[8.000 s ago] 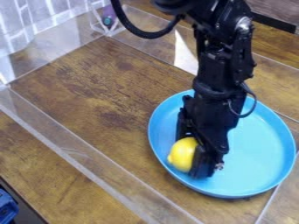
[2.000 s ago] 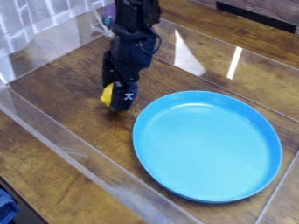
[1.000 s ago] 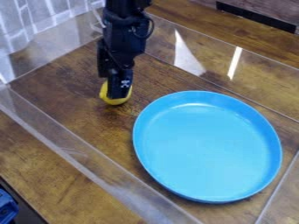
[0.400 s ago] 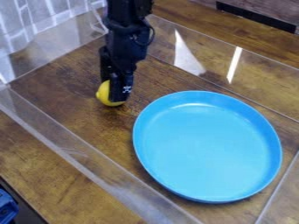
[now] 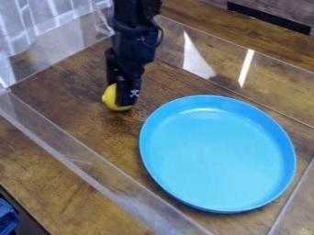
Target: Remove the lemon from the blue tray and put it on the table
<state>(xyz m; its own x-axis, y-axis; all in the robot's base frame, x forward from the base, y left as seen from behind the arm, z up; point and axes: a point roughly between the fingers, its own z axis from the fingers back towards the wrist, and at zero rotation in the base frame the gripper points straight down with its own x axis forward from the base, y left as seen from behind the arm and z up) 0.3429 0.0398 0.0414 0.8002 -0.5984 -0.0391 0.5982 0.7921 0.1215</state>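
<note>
Lemon (image 5: 116, 97): one, on the table (image 5: 73, 119), just left of the blue tray (image 5: 221, 151) and outside its rim.
Blue tray: one, nothing in it.
Gripper (image 5: 123, 92): one, pointing down over the lemon; jaws straddle it, whether they clamp it cannot be told.
Acrylic panels (image 5: 73, 151): border the table.

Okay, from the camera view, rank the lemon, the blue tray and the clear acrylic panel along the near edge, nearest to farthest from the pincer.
1. Lemon: right at the pincer, on the table just left of it.
2. Blue tray: to the lower right, its rim close by.
3. Clear acrylic panel: along the table's near edge, farthest.
</note>
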